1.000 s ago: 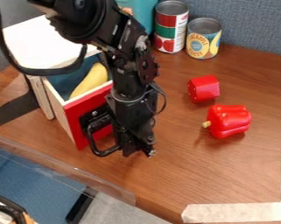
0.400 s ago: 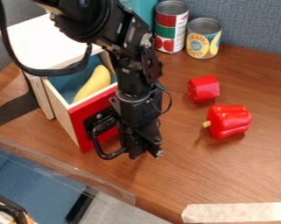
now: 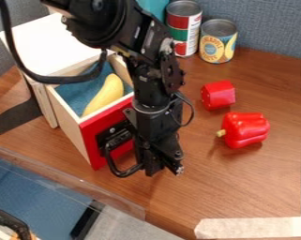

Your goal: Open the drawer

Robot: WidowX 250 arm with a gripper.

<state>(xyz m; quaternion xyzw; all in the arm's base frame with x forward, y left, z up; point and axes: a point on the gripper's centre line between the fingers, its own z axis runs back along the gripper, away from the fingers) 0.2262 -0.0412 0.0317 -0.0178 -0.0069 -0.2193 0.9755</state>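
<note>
On the wood-grain counter [image 3: 228, 183], one red-fronted wooden drawer [image 3: 93, 146] stands open, holding one curved yellow object [image 3: 105, 97]. Beside its one black handle [image 3: 113, 165], one end effector [image 3: 163, 165] hangs; open or closed, I cannot tell.

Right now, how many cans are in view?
2: a red-and-green can by the back wall, and a shorter blue-and-yellow can beside it. Others may be hidden.

The counter [image 3: 240, 187] is smooth brown wood; at the upper right of centre stand metal cans [image 3: 218, 41]; the pepper [image 3: 245, 130] looks like glossy plastic.
</note>
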